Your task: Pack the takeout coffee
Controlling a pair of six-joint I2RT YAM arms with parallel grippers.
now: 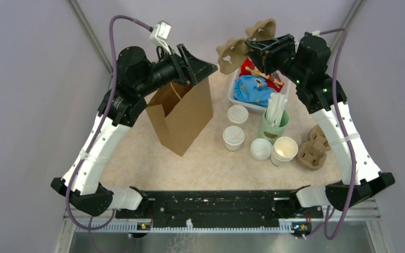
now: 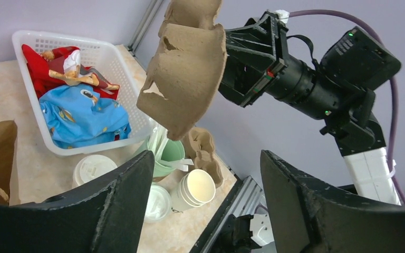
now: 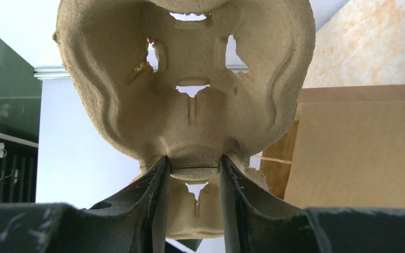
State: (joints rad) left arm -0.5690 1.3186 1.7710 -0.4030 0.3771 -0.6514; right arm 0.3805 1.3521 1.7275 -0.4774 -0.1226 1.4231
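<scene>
Takeout coffee (image 1: 233,138): lidded white cup, upright on the table (image 1: 190,168), at four o'clock of the paper bag (image 1: 182,113), well apart from both grippers. Not yet packed. A second lidded cup (image 1: 238,114) stands just beside it at twelve o'clock.

Right gripper (image 3: 192,171): jaws pinching the edge of a cardboard cup carrier (image 3: 190,79), held in the air at one o'clock of the bag.

Left gripper (image 1: 196,66): jaws spread with nothing between them, at the twelve o'clock side of the bag's open mouth.

Step in hand, by your likely reading: handing the carrier to the left gripper. Next you would close the left gripper on it and let go with the right.
</scene>
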